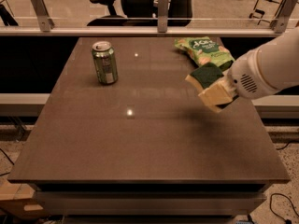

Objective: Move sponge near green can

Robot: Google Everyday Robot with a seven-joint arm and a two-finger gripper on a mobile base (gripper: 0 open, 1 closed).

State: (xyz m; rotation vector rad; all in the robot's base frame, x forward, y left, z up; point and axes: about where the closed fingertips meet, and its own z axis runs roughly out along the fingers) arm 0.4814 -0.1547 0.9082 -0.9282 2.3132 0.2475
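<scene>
The sponge (pixel 206 73), dark green on top with a pale yellow base, is tilted and held above the right side of the brown table (pixel 140 143). My gripper (pixel 214 91) is shut on it, reaching in from the right on the white arm (pixel 266 71). The green can (pixel 104 62) stands upright at the table's far left, well apart from the sponge and gripper.
A crinkly green snack bag (pixel 203 50) lies at the far right of the table, just behind the held sponge. A glass rail with metal posts (pixel 162 10) runs behind the table, with office chairs (pixel 135 1) beyond it.
</scene>
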